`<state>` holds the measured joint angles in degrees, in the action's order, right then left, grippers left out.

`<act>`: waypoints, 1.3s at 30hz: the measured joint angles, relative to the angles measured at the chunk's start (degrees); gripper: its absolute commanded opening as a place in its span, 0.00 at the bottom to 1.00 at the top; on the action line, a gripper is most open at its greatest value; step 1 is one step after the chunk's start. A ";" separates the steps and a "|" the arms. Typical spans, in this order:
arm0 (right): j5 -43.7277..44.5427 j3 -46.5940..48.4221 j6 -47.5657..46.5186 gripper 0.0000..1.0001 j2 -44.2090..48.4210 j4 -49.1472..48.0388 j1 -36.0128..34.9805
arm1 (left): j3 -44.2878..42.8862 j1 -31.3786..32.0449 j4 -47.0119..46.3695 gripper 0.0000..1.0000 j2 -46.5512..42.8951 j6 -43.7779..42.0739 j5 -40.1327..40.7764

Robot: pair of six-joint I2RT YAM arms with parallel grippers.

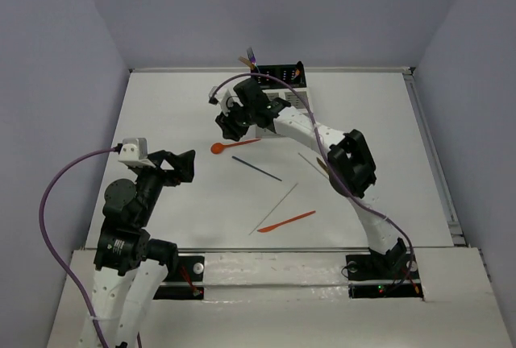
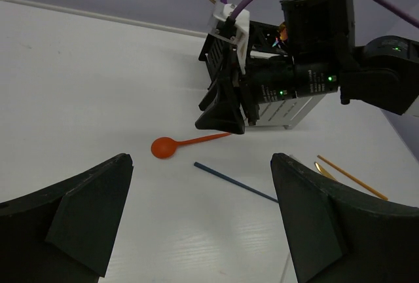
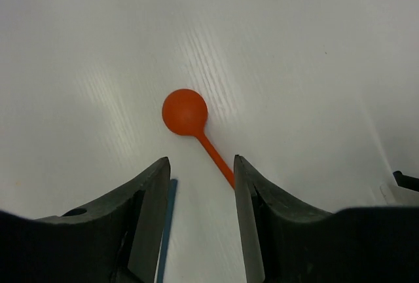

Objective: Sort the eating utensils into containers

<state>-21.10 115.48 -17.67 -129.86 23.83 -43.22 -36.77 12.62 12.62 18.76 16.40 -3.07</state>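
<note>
The right hand (image 3: 201,160) hangs low over the orange spoon (image 3: 185,111). Its fingers are parted and grip nothing, and the spoon's handle runs into the gap between them. Whether the tips touch the counter (image 1: 161,106) is hard to tell. The containers (image 1: 284,72) sit at the counter's 12 o'clock edge. A dark blue chopstick (image 1: 256,168) lies at the spoon's 4 o'clock, with an orange knife (image 1: 286,221) farther out toward 5. The left hand (image 1: 181,166), at 9 o'clock, is spread wide and empty.
</note>
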 measured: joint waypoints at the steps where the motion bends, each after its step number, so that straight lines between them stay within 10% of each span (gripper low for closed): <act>1: 0.42 2.14 -0.72 0.51 -1.64 1.95 0.02 | 0.00 0.00 0.00 0.99 0.02 0.00 -0.02; 21: 4.37 15.69 -9.14 0.59 -15.74 16.28 -0.39 | 0.00 -0.74 -0.02 0.99 0.20 0.00 -1.01; 39: 2.62 17.49 -7.69 0.43 -18.16 11.65 -0.46 | 0.00 -0.74 -0.04 0.99 0.20 0.00 -1.03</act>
<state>-18.48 132.97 -25.36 -148.03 35.48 -43.68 -36.77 11.88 12.58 18.96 16.40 -4.10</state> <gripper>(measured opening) 0.477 0.989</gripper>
